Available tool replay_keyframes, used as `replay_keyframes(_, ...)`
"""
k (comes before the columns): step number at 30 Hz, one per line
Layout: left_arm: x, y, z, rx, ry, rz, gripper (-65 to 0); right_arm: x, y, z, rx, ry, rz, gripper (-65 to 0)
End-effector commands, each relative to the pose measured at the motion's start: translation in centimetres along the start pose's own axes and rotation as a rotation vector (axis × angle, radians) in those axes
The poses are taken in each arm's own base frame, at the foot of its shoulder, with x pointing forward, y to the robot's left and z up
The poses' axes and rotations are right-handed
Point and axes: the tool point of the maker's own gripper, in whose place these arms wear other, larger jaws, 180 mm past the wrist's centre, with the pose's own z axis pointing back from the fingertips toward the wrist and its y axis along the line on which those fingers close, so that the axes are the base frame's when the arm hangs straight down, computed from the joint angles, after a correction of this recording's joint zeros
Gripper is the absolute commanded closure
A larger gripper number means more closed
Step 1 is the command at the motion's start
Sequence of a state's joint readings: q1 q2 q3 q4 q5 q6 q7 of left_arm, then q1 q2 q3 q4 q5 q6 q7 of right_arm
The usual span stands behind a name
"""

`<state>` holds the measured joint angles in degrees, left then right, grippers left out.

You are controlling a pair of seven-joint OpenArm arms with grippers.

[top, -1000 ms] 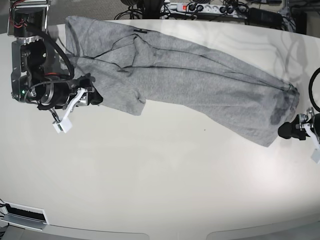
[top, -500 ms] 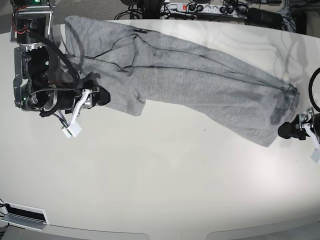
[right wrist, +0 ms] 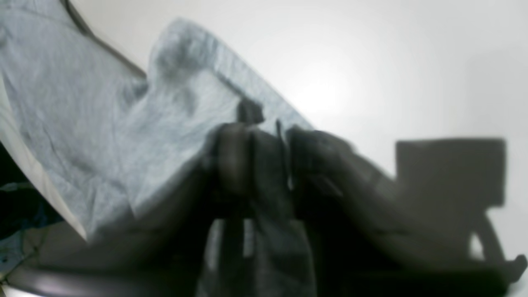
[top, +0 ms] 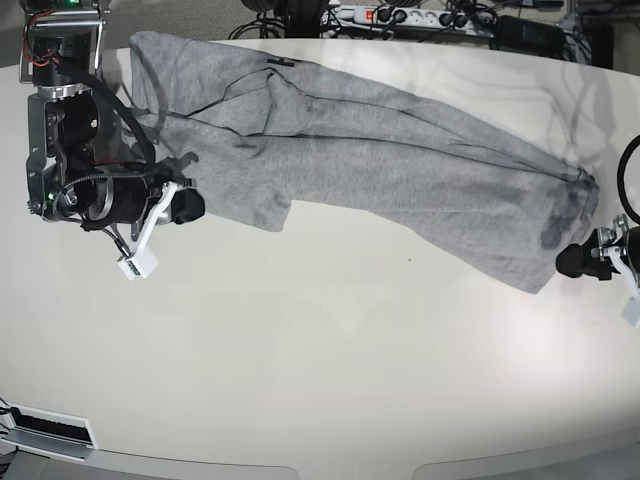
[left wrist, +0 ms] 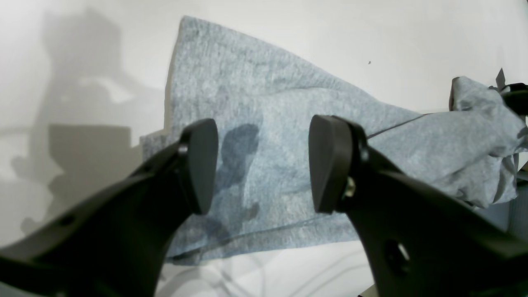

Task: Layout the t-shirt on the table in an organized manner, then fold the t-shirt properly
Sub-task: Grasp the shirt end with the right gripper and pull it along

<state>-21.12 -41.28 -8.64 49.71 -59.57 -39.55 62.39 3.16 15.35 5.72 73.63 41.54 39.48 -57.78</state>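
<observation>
The heather-grey t-shirt (top: 380,160) lies plain side up in a long diagonal band on the off-white table (top: 320,360), from far left to right. My right gripper (top: 187,206) is at the shirt's lower left sleeve edge. In the blurred right wrist view its fingers (right wrist: 235,165) stand close together, with the gripper (right wrist: 272,136) in front of grey cloth (right wrist: 82,115); I cannot tell if cloth is pinched. My left gripper (top: 570,262) is just off the shirt's right corner. In the left wrist view it (left wrist: 262,165) is open and empty above the shirt (left wrist: 268,103).
Power strips and cables (top: 410,15) lie beyond the table's far edge. A white tag (top: 138,265) hangs from the right arm. A dark patch (top: 553,228) shows on the shirt near its right corner.
My right gripper first moved right over the sleeve edge, then drew back left and slightly toward the front. The shirt and the left arm have not visibly moved.
</observation>
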Motion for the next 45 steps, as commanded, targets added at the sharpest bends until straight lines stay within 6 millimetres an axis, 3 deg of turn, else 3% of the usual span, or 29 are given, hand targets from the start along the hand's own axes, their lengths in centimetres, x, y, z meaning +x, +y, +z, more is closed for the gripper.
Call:
replay_keyframes(1,2.1,0.3,1.4,0.01,-0.06,-0.024,-36.0,2.5,0.0,0.8,0.011,-0.064,0.025,0.0)
replay_keyframes(6,2.0,0.4,1.4,0.011,-0.056,-0.023,-36.0,5.0,1.8,2.3,0.102,-0.116,0.032,0.0)
replay_keyframes(11,1.1,0.4,1.2,0.01,-0.042,-0.014,-36.0,5.4,4.4,4.1,0.148,-0.108,0.114,0.0)
replay_keyframes(20,0.9,0.5,1.1,0.011,-0.067,-0.005,-36.0,2.1,12.5,7.5,0.29,-0.082,0.277,0.0)
replay_keyframes(26,1.1,0.5,1.1,0.01,-0.071,-0.006,-36.0,-1.9,16.3,9.1,0.338,-0.051,0.299,0.0)
replay_keyframes(35,1.4,0.5,1.3,0.012,-0.077,-0.01,-36.0,-7.6,17.2,9.2,0.338,0.074,0.212,0.0)
replay_keyframes(39,1.7,0.3,1.3,-0.001,-0.092,-0.003,-36.0,-9.9,16.3,9.1,0.278,0.153,0.203,0.0)
replay_keyframes(45,1.8,0.3,1.4,-0.005,-0.094,0.0,-36.0,-11.3,14.1,9.0,0.167,0.234,0.232,0.0)
